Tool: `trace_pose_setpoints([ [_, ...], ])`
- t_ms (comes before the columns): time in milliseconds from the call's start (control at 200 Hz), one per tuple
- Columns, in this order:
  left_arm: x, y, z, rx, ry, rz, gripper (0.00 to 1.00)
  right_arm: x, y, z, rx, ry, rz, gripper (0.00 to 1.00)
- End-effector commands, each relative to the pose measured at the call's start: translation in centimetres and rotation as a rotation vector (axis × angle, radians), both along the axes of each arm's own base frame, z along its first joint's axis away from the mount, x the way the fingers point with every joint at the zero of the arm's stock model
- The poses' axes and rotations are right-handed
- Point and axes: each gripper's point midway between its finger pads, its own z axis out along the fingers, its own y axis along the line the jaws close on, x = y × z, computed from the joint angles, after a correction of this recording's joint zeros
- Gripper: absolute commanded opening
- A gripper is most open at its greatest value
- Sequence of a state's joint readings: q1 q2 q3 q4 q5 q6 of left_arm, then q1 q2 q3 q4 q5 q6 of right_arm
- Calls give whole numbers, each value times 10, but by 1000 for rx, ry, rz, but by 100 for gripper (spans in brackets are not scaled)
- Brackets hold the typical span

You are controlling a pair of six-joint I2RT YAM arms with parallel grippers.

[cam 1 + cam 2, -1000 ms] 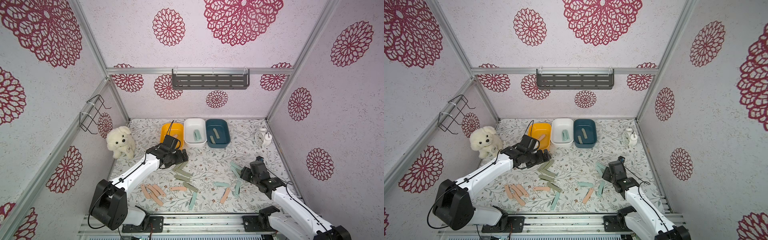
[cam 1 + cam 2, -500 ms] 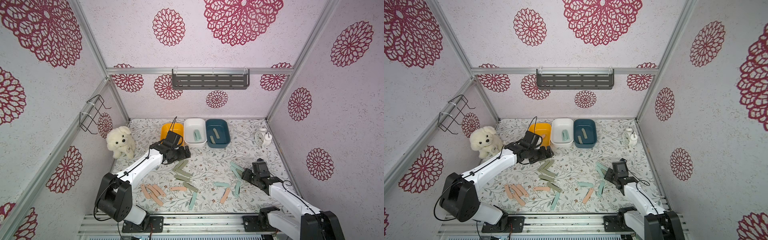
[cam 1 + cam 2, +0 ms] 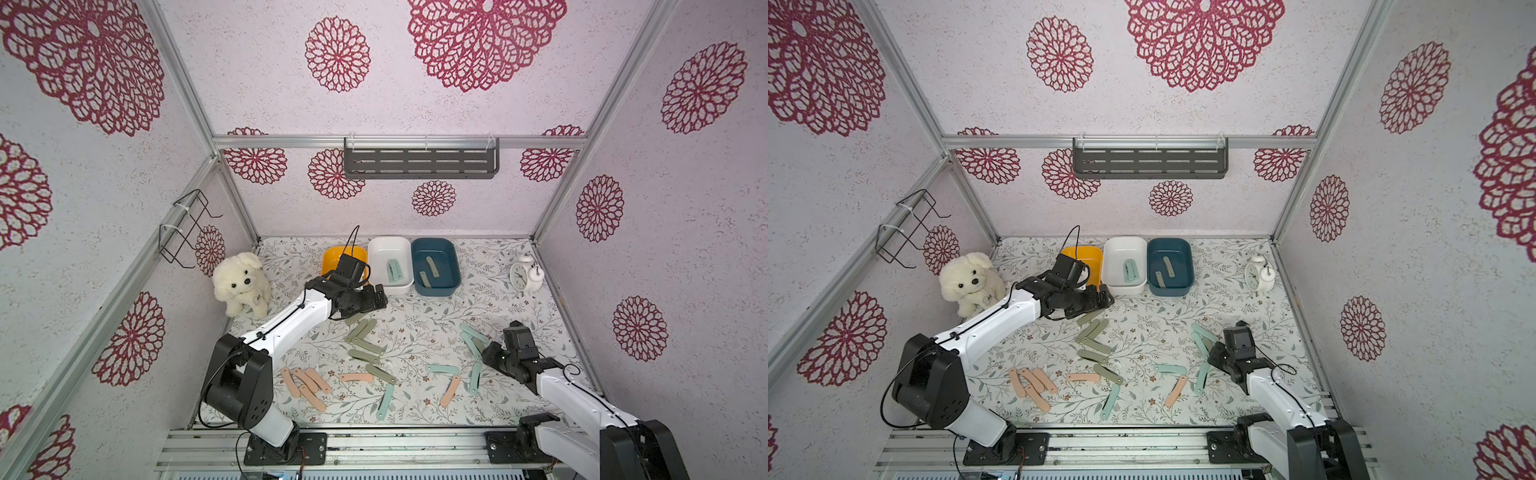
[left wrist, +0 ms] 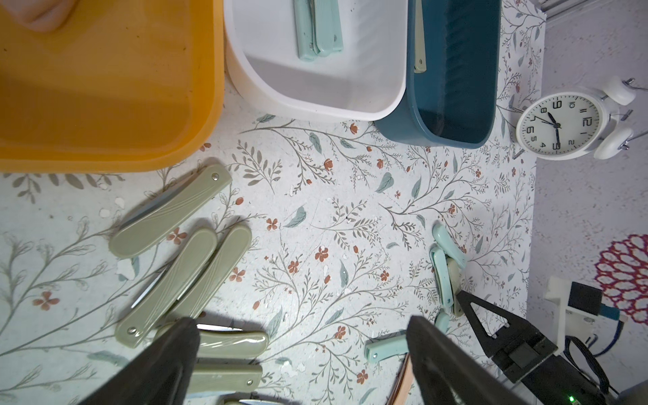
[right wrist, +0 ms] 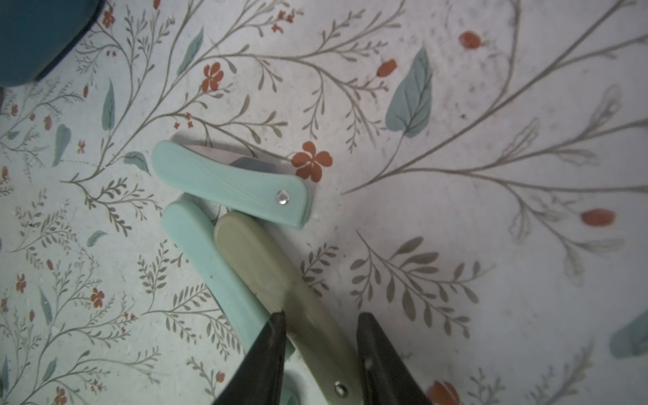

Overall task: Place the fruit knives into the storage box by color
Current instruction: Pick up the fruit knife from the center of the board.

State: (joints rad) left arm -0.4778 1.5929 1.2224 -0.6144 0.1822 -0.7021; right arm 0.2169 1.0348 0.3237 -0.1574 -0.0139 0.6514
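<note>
My right gripper (image 5: 321, 315) is down on the table at the right and closing on a sage-green fruit knife (image 5: 266, 266), which lies against two mint ones (image 5: 228, 182). In both top views it (image 3: 486, 356) sits at that small cluster. My left gripper (image 4: 303, 322) is open and empty, hovering (image 3: 376, 296) in front of the storage boxes above several sage-green knives (image 3: 361, 334). The yellow box (image 3: 332, 257), white box (image 3: 388, 247) and blue box (image 3: 432, 243) stand in a row at the back. Mint knives (image 3: 394, 270) lie in the white box, sage ones (image 3: 432, 266) in the blue. Peach knives (image 3: 305, 384) lie near the front.
A white plush dog (image 3: 241, 284) sits at the back left and an alarm clock (image 3: 523, 274) at the back right. A wire rack (image 3: 187, 228) hangs on the left wall, a grey shelf (image 3: 419, 162) on the back wall. More mint knives (image 3: 442, 368) lie front right.
My right gripper has come down onto the knife cluster and its jaws have closed in on the sage-green knife. The left gripper has shifted toward the boxes.
</note>
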Motion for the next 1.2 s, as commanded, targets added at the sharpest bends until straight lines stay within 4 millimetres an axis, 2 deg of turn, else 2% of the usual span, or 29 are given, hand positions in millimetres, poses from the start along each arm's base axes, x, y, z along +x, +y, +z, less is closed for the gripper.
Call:
trace_pose_setpoints([
  [0,4,-4,3,1,-25,-27,97,-9,7,-7,14,38,9,35],
  [355,4,-3,8,-4,-39,-27,97,-14,30,-16,-60,83,102,32],
  [555,7,-6,9,-31,-45,-22,97,-12,21,-12,-147,106,126,32],
  [1011,10,-10,6,-35,-32,-33,97,-9,26,-17,-157,126,159,38],
  [1191,12,-13,7,-40,-29,-40,97,-2,19,-15,-219,140,148,36],
])
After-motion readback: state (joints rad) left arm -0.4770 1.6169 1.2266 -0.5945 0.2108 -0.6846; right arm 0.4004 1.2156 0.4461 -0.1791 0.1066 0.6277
